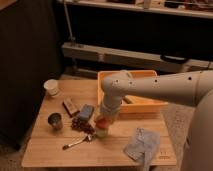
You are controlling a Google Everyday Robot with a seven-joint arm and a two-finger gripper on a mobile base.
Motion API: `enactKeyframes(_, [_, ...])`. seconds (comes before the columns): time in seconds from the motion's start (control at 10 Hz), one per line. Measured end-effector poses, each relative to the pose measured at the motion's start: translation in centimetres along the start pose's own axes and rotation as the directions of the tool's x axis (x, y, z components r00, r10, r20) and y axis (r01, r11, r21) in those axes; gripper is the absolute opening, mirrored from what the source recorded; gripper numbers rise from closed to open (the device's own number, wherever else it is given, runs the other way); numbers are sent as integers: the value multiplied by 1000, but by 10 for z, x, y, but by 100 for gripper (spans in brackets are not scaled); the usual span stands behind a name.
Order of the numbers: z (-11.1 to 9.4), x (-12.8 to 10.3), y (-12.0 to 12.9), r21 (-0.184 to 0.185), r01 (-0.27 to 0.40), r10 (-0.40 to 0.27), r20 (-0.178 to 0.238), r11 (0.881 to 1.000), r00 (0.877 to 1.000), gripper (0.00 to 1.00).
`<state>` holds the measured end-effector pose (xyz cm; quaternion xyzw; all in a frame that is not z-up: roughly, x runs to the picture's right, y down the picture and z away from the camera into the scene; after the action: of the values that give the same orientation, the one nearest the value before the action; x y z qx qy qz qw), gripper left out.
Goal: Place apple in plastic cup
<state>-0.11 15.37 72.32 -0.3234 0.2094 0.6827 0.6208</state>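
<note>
The apple point(99, 122), small and orange-red, sits right at the tip of my gripper point(104, 121), directly over the rim of the light-green plastic cup point(102, 132). The cup stands upright on the wooden table point(55, 150), just right of the grapes. My white arm comes in from the right and bends down onto the cup. The gripper hides part of the apple. I cannot tell whether the apple rests on the cup.
Dark grapes point(80, 125), a spoon point(76, 142), a dark metallic cup point(55, 120), a white cup point(51, 87), a snack bar point(70, 106) and a blue packet point(86, 111) lie to the left. An orange tray point(150, 105) is behind, a grey cloth point(142, 145) at the front right.
</note>
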Motion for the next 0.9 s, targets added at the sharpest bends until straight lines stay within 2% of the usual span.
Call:
enactKeyframes(0.7, [12, -17, 7, 10, 14, -14, -3, 1000, 1000, 1])
enactKeyframes(0.8, [12, -19, 7, 9, 11, -11, -4, 1000, 1000, 5])
enactKeyframes(0.9, [13, -22, 4, 7, 1, -1, -7, 1000, 1000, 17])
